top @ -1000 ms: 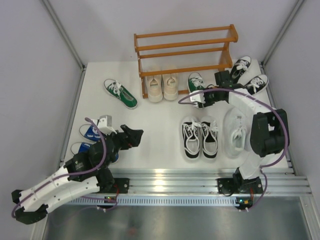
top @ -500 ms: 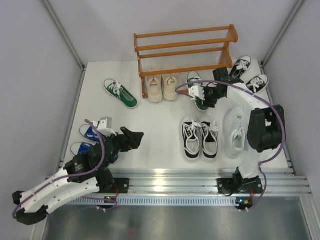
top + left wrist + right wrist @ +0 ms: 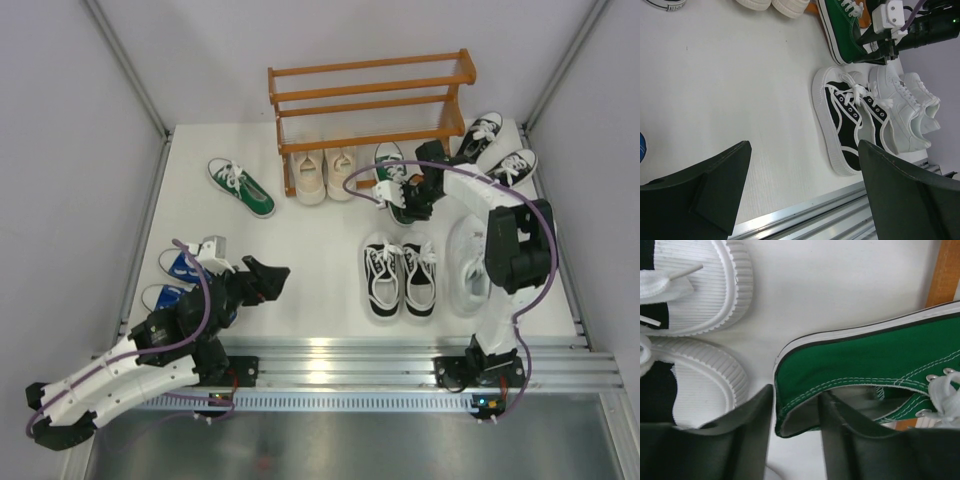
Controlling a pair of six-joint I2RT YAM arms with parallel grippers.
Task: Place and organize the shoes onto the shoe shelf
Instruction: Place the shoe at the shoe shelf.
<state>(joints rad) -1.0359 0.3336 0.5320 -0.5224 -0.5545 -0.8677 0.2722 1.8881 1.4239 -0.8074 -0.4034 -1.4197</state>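
Top external view had the green shoe (image 3: 388, 165) lying at the right half of the shoe shelf (image 3: 370, 63). Its toe pointed at the bars and its heel back toward the arms. The right pincer (image 3: 405, 200) was down on that heel. From the right wrist camera I saw one finger outside the back of the shoe and the other down inside the opening. They stood apart on either side of the heel wall, so the pincer was still closing and not yet gripping it. The shoe's toe end lay over the shelf's low front bar.

The shelf stood at the far edge. The beige pair (image 3: 325, 172) sat side by side at its foot, just left of the green shoe, toes tucked under the lowest bar. I could not tell whether they rested on it. A second green shoe (image 3: 241, 187) lay alone well to the left, angled across the counter. A black pair (image 3: 400, 275) stood nearer the arms, close to the pincer, with the white pair (image 3: 470, 262) just beside it on the right. The other black pair (image 3: 497, 150) lay past the shelf's right end.

The blue pair (image 3: 175, 262) sat at the near left, partly hidden by the left arm. The left pincer (image 3: 270, 275) hung over bare counter beside them, fingers spread wide and holding nothing.
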